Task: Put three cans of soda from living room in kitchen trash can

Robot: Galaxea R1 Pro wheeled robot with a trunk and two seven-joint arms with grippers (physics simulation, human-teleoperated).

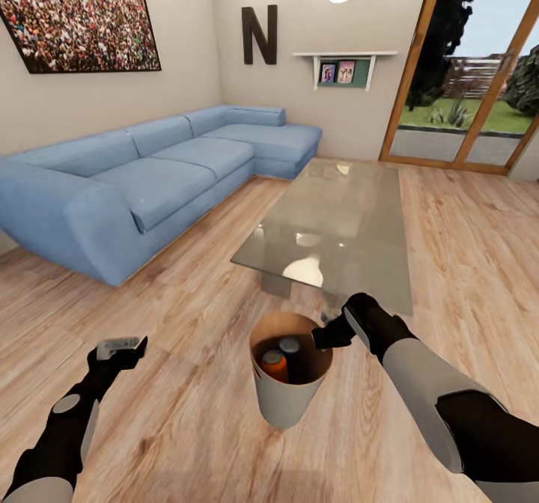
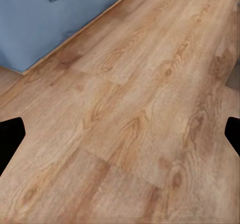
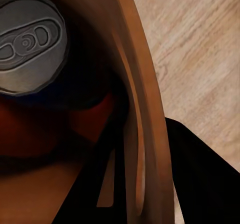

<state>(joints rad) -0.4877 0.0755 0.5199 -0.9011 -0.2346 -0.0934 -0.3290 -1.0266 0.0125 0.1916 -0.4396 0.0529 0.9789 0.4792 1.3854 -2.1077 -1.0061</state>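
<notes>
At lower centre of the head view, the tash can [image 1: 288, 394] holds an orange can [image 1: 274, 365] and a blue can [image 1: 290, 349], the right gripper [image 1: 327, 336] clamps its rim, the left gripper [image 1: 120, 347] hangs with fingers wide and empty, the third can is unseen, and the kitchen trip remains.

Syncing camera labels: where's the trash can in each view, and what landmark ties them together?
Head view: trash can stands low centre on the wood floor, in front of the glass coffee table; the right claw is at its rim.
Left wrist view: not in it.
Right wrist view: its copper-brown inner wall curves across the picture.
Shared landmark: the wood floor.
</notes>
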